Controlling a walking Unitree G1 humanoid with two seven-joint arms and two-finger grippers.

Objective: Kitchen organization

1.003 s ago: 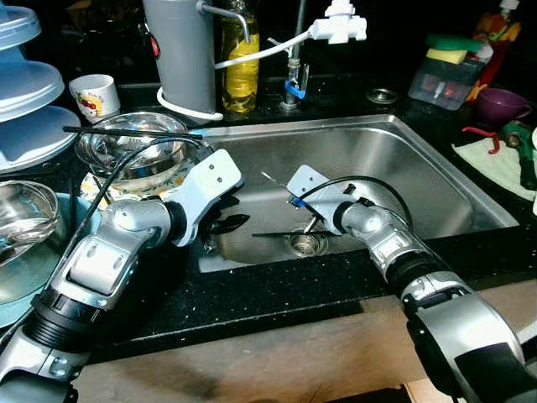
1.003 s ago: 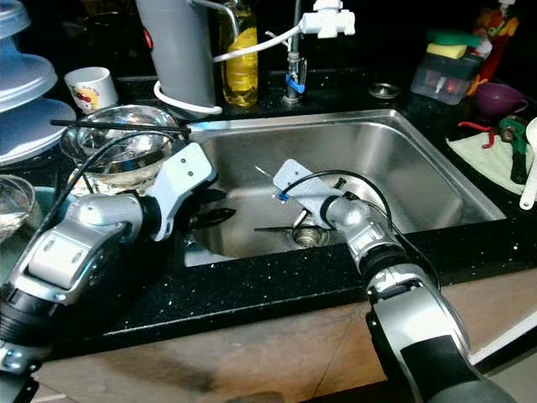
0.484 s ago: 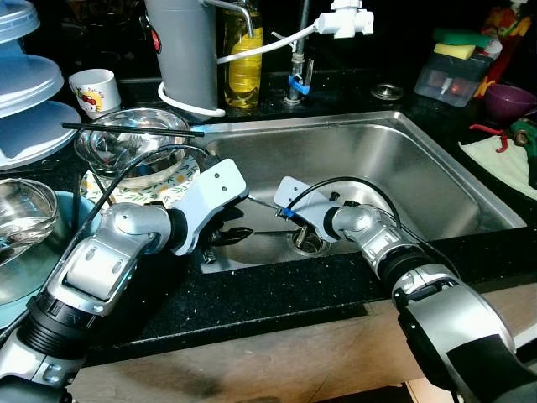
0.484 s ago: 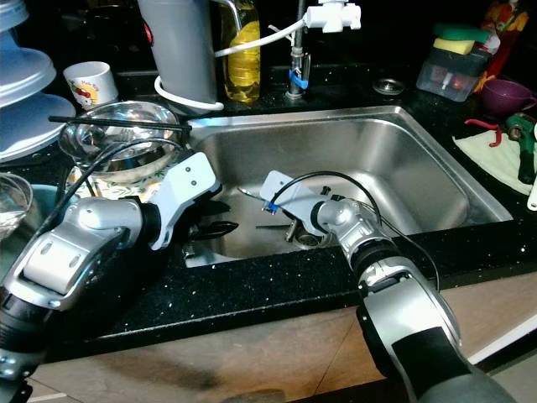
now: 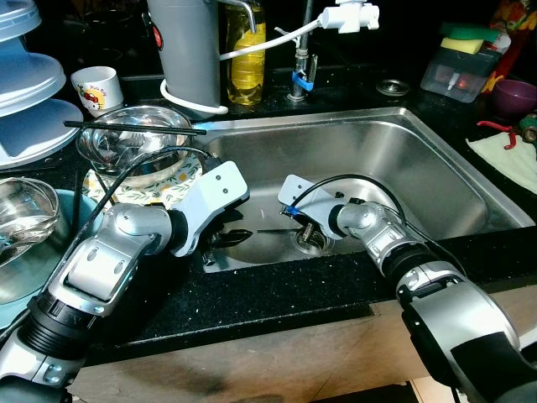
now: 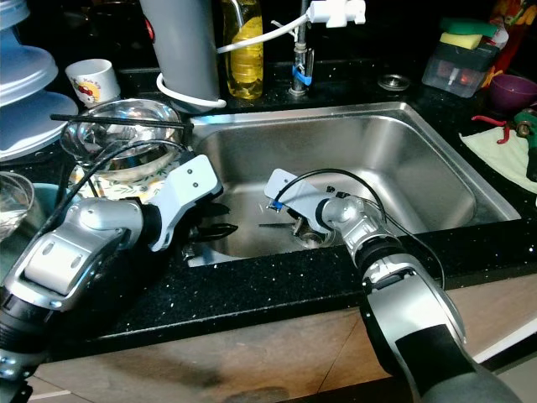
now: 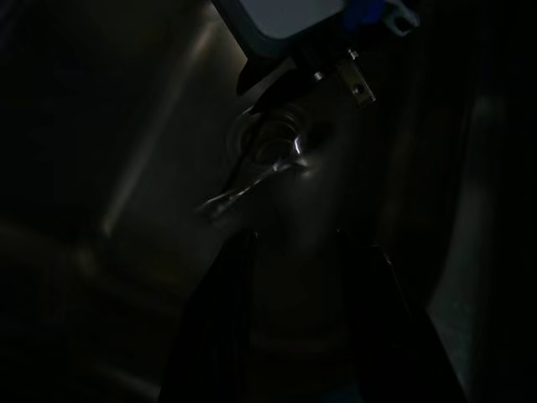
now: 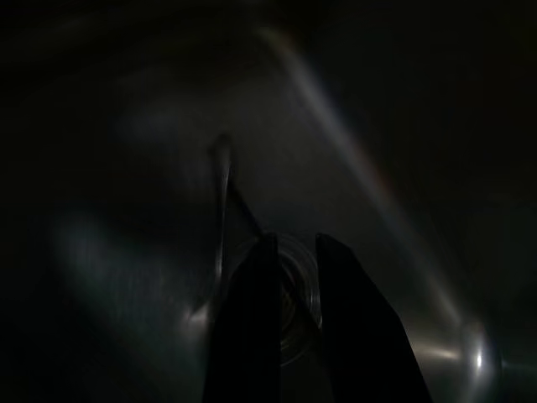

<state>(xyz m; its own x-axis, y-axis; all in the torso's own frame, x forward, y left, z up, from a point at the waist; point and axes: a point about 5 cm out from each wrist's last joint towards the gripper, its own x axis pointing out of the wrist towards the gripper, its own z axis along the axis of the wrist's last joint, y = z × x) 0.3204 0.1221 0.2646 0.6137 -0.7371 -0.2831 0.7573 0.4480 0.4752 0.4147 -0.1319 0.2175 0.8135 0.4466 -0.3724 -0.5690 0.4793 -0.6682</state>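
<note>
Both arms reach down into the stainless sink (image 5: 436, 159). A thin metal utensil (image 7: 252, 180) lies on the sink floor, one end at the round drain (image 5: 311, 243); in the right wrist view the utensil (image 8: 221, 201) runs beside the fingers. My right gripper (image 5: 304, 233) hovers just over the drain, its fingers (image 8: 247, 327) close together with a narrow gap and a thin dark stick and the drain seen between them. My left gripper (image 5: 236, 237) is at the sink's near left corner, open, pointing at the drain and apart from the utensil.
Left of the sink on the black counter stand a steel bowl (image 5: 134, 143) with a black stick (image 5: 126, 128) across it, a glass bowl (image 5: 25, 210), a cup (image 5: 96, 88) and stacked blue lids (image 5: 29, 92). A grey jug (image 5: 185, 50), yellow bottle (image 5: 243, 50) and tap (image 5: 352, 17) stand behind.
My right gripper has shifted left and lower toward the drain. The left gripper has edged slightly nearer the utensil. The camera has moved a little.
</note>
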